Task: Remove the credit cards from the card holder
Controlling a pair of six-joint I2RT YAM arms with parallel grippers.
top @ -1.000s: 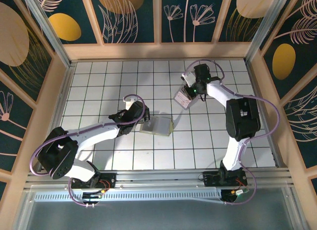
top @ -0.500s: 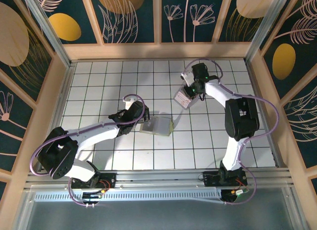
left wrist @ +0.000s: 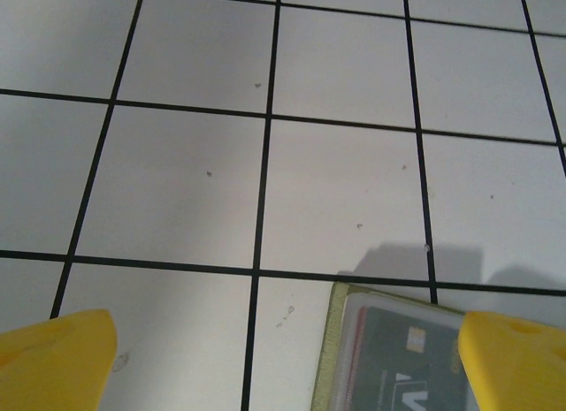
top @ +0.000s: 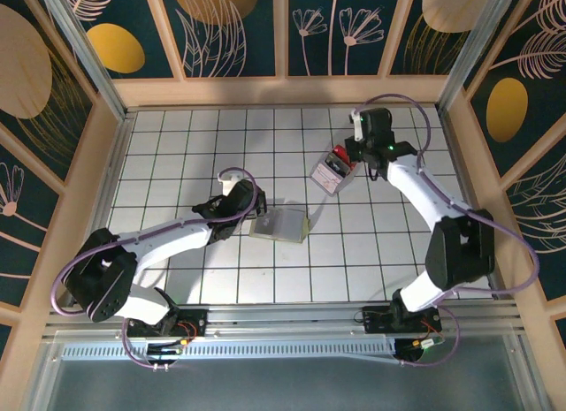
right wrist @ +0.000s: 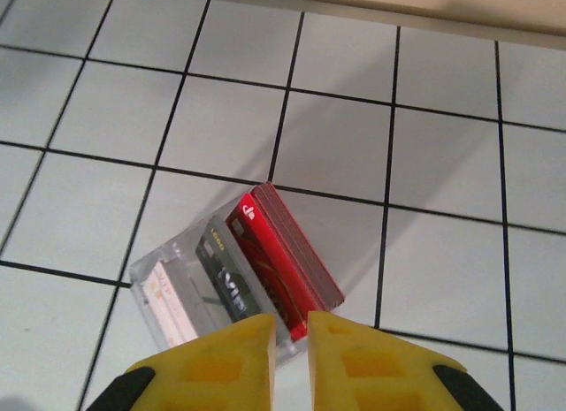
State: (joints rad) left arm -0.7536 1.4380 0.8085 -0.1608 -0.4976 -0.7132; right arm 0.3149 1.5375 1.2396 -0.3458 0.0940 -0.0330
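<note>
White black-gridded table (top: 177, 278) walled by wood-framed dark floral panels (top: 232, 40).

Bright even light, soft shadows, sharp

— Can we read anything here?
— Hardly. In the right wrist view the red card (right wrist: 285, 252) bears a small white emblem near its top corner, a curled shape we cannot take for any letter.
— And the dark card (right wrist: 232, 285) beside it?
— A short line of gold print, too small for us, and big white strokes lower down, perhaps an M or a V; we cannot tell. The pale card (right wrist: 168, 300) has only faint pinkish print.
— The left wrist view?
— The grey card (left wrist: 398, 369) in the card holder (left wrist: 328, 358) shows a small gold mark and cut-off white strokes. We read no word or number.
</note>
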